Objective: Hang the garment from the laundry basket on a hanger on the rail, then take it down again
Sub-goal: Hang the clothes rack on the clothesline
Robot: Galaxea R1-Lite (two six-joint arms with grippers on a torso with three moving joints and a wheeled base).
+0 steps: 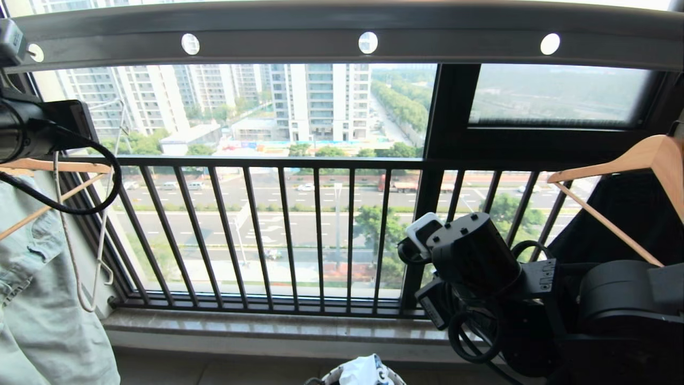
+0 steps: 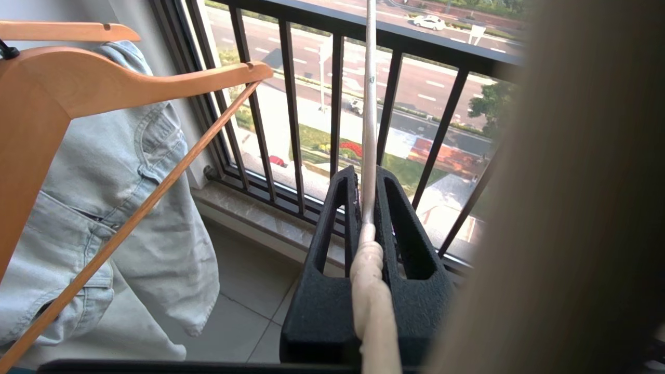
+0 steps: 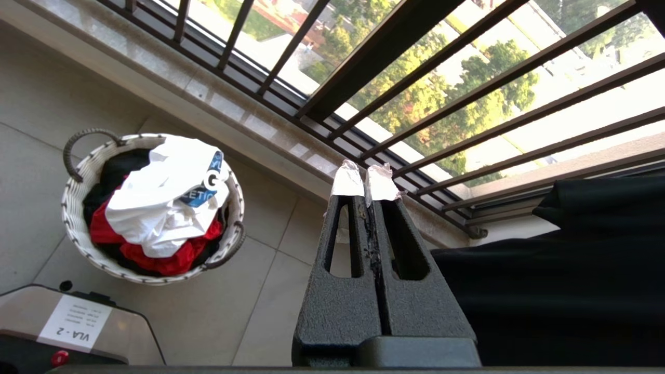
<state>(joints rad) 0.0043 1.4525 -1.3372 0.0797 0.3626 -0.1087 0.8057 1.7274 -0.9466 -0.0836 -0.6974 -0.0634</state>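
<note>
My left end effector [image 2: 368,208] pinches the hanger [image 2: 369,130] upright while the garment [image 3: 166,202] lies in the laundry basket [image 3: 78,234]; I should lower it steadily, right end effector [image 3: 365,182] pressed together

Left wrist view. My left claw [image 2: 367,208] is closed on the hanger [image 2: 369,130], whose thin cream wire runs up between the two black fingers [image 2: 332,249] and whose thicker twisted section lies at their base. Beside it hangs a wooden hanger [image 2: 78,88] with its crossbar slanting down; a second wooden hanger [image 2: 62,31] shows just behind. A pale denim garment [image 2: 130,218] hangs behind them, pockets visible. Beyond stands the black railing [image 2: 337,104] above a stone sill [image 2: 249,213] and a tiled floor [image 2: 249,306]. A blurred beige mass I cannot identify fills one side.
</note>
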